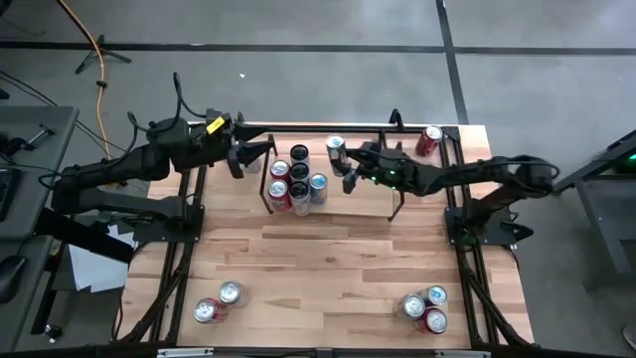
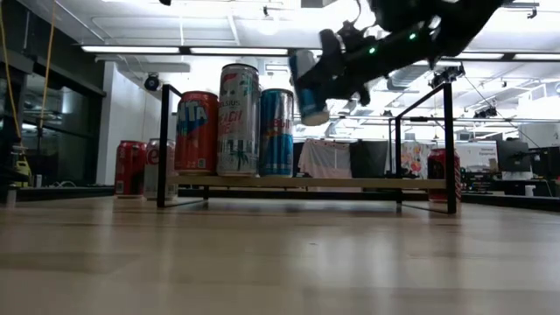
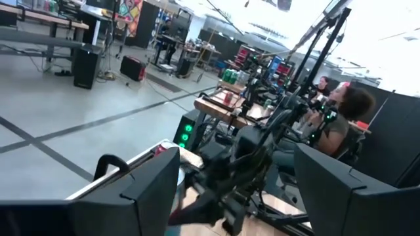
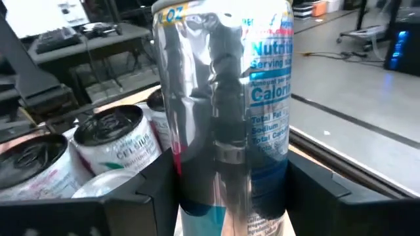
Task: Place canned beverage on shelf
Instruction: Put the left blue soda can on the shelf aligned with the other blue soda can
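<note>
The canned beverage (image 4: pixel 223 98), a tall silver can with blue print, hangs above the shelf (image 2: pixel 350 182), with my right gripper (image 1: pixel 344 161) shut on it. In the low view this can (image 2: pixel 308 87) tilts a little, right of several cans (image 2: pixel 239 118) standing on the shelf's wooden top. My left gripper (image 1: pixel 253 155) is open and holds nothing. It stands level by the shelf's far left corner, and its wrist view looks out into the room. My right gripper pinches the can's two opposite side walls (image 4: pixel 187 183) between its two fingers. The fingers (image 4: pixel 131 196) come nearly level from the table's right side and lie across the can. The can is lifted clear of the shelf top, top end up and slightly tilted.
One red can (image 1: pixel 429 139) stands on the table by the far right corner. Two cans (image 1: pixel 217 302) stand at the near left and three (image 1: pixel 427 308) at the near right. Bare wood lies between them. A person (image 3: pixel 344 115) sits in the room beyond.
</note>
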You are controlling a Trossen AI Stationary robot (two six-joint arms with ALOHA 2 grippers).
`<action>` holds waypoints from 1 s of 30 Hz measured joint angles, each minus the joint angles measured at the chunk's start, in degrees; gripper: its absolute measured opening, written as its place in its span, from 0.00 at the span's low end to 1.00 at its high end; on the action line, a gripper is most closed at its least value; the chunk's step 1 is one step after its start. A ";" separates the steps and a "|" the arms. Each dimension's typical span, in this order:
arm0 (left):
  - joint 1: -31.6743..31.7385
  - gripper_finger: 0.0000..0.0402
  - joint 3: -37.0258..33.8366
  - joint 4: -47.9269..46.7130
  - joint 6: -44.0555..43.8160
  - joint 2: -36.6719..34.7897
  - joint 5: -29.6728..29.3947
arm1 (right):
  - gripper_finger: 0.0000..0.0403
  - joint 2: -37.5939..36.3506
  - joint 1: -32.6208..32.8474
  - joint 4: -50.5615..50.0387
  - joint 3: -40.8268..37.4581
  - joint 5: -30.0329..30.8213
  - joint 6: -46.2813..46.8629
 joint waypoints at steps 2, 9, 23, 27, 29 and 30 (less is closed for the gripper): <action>0.00 0.62 0.00 0.19 0.02 -0.01 -0.06 | 0.49 2.24 -0.51 0.55 1.13 -1.53 0.03; 0.00 0.62 0.02 0.28 0.03 0.03 -0.08 | 0.49 6.17 -0.85 0.89 2.35 -1.59 -1.33; 0.00 0.62 0.02 -0.40 0.02 0.03 -0.08 | 0.52 5.80 -0.78 -5.35 2.35 -1.65 -1.53; 0.00 0.62 0.05 -0.55 0.02 0.35 -1.11 | 0.52 5.40 -0.81 -5.48 2.35 -3.00 -1.78; 0.00 0.62 0.15 -1.05 0.00 1.58 -1.29 | 0.52 4.41 -0.72 -5.57 2.35 -3.86 -2.73; 0.04 0.62 0.26 -2.02 0.02 2.54 -0.77 | 0.52 3.63 -0.65 -5.95 2.35 -4.47 -3.06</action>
